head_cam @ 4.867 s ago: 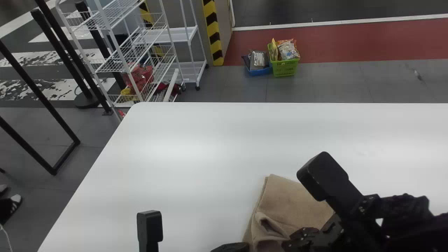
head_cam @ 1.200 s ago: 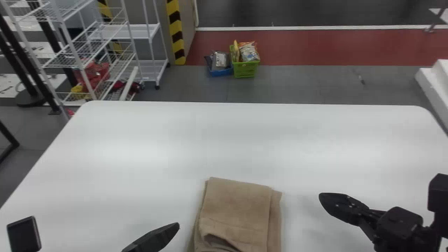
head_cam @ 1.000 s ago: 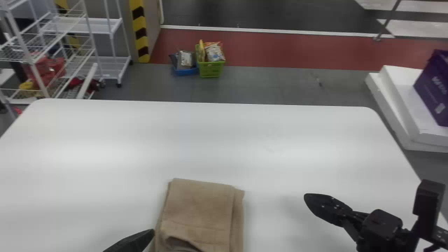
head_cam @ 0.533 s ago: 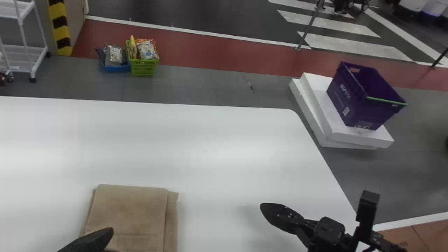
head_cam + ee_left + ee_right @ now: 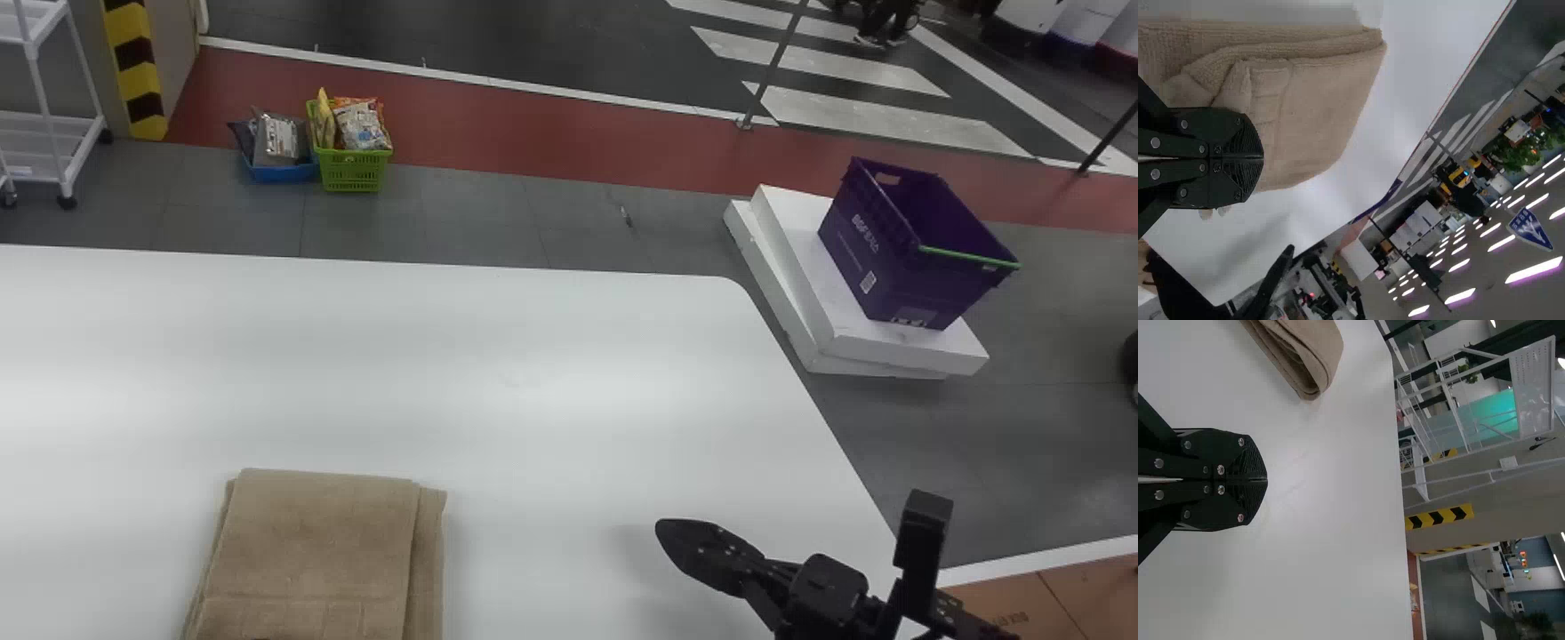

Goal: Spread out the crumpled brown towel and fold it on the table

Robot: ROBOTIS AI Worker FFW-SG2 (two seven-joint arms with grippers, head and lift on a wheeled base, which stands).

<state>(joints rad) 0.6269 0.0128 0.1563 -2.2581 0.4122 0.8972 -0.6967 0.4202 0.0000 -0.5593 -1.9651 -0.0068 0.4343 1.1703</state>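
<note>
My left gripper (image 5: 1263, 160) had drawn back from over the towel (image 5: 311, 542); its fingers were together, seemingly empty. The towel lay folded, left of my right gripper (image 5: 1267, 480), closed on nothing. A low sweep by my left fingers could have snagged the top layer. The white table (image 5: 533, 373) looked smooth; beyond stood a green basket (image 5: 353, 171), then a purple crate (image 5: 889, 258).

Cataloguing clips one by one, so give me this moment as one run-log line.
towel: folded, on table | left gripper: shut, by towel, contact unclear | right gripper: shut, above table, apart from towel
</note>
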